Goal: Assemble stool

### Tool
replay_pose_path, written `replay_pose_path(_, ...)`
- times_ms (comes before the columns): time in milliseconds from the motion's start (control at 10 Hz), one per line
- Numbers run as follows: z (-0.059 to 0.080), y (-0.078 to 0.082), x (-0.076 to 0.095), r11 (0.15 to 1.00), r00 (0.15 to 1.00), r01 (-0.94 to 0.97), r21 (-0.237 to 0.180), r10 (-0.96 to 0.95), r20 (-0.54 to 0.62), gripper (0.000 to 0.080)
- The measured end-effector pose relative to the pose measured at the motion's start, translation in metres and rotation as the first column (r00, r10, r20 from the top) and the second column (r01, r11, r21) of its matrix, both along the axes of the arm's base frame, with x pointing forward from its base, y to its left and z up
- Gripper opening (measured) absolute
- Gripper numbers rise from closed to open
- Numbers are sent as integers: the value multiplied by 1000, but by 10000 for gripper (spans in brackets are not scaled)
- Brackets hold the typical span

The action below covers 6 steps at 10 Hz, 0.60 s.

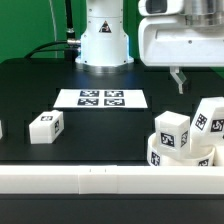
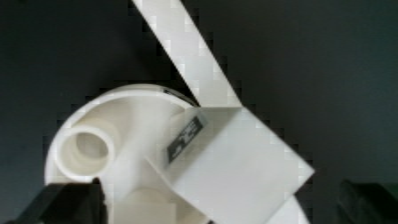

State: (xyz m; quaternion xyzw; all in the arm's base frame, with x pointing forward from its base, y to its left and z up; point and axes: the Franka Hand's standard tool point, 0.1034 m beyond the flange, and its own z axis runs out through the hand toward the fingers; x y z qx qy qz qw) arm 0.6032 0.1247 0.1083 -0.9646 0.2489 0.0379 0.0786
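In the exterior view the fingers (image 1: 177, 78) hang in the air over the near part of the table (image 1: 40, 90) at the exterior view's right. Only one shows plainly there, so their spread cannot be read, though nothing hangs from them. Just below sits the seat (image 1: 185, 160), with a front leg (image 1: 172, 131) and a back leg (image 1: 211, 120) standing on it. The loose leg (image 1: 45, 126) lies well apart at the exterior view's left, nearer than the marker board (image 1: 100, 98). If it is next, the reach must likely cross leftward; its long axis is too small to tell. The wrist view adds what that view hides: dark fingertips at opposite margins, spread wide and gripping nothing, with the seat's round socket (image 2: 82, 150) and a tagged leg close beneath. The loose leg is absent there.
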Motion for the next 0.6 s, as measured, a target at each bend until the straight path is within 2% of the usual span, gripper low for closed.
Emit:
replay_pose_path(200, 1, 3, 3, 967, 965, -255, -30, 256, 56, 649)
replay_pose_path(600, 0, 0, 3, 863, 858, -504, -43, 506, 91, 649)
